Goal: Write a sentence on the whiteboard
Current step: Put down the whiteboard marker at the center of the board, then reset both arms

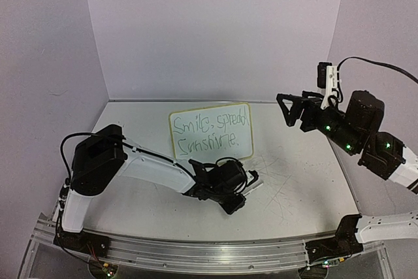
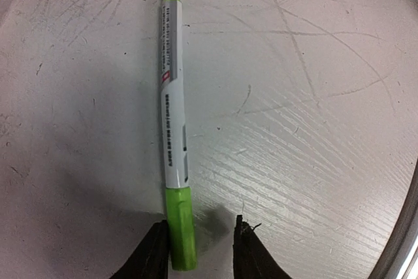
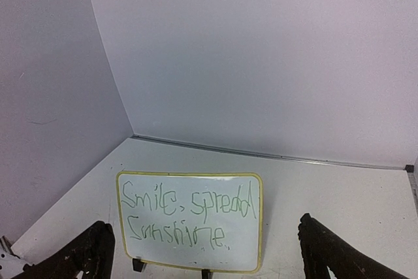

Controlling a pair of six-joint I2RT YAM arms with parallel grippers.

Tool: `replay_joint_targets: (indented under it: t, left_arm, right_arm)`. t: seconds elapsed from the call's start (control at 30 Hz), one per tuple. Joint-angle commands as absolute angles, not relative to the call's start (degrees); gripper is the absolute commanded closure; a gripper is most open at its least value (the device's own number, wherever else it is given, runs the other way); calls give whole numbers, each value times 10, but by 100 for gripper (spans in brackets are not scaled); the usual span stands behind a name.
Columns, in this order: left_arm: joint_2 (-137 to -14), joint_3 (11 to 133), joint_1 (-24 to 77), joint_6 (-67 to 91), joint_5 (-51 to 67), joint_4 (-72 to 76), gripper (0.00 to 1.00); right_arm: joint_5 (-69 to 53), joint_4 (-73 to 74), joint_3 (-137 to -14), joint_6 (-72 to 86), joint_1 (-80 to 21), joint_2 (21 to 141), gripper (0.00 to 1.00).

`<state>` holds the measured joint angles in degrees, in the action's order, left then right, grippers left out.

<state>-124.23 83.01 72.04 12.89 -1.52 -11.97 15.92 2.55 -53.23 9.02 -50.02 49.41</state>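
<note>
Between the two black fingers [image 2: 151, 253] of the left gripper [image 2: 199, 221] lies the bright green end of a marker [image 2: 173, 115]. It rests flat on the scratched white table [image 2: 294, 129], and its white barrel runs straight away from the gripper to a small green tip. The jaws stand partly apart and do not clamp it: the green end sits right against one finger, with a clear gap to the other. From above, this gripper [image 1: 243, 187] is low over the table, just in front of the whiteboard [image 1: 228, 151]. The board stands upright on two small black feet [image 3: 138, 264] near the middle of the table, leaning back slightly. The sentence [image 1: 212, 125] is written on it in thin light green, in two lines reading "Smile, spread" and "Sunshine." The right gripper [image 1: 282, 110] hangs in the air off to the board's right, well apart from it and turned toward it. Its fingers [image 3: 91, 253] are spread wide with nothing between them. In its own camera the whiteboard [image 3: 241, 246] shows framed between the two fingers, some way beyond them.
</note>
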Motion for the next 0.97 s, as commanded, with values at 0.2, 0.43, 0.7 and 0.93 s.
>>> replay_joint_targets:
  t: [0.2,0.43,0.7,0.93]
  left_arm:
    - [-1007,818,715,79,-116,-146,39]
    - [-777,792,698,-2,-257,-57,15]
    - [-613,773,698,-87,-269,33,5]
    - [-547,769,698,-106,-286,33,6]
  right_arm:
    - [249,51,-578,43,-501,470,2]
    - [295,71,-655,-31,-501,445,2]
    - [299,72,-723,-57,-501,420,2]
    - [305,45,-720,-52,-501,410,2]
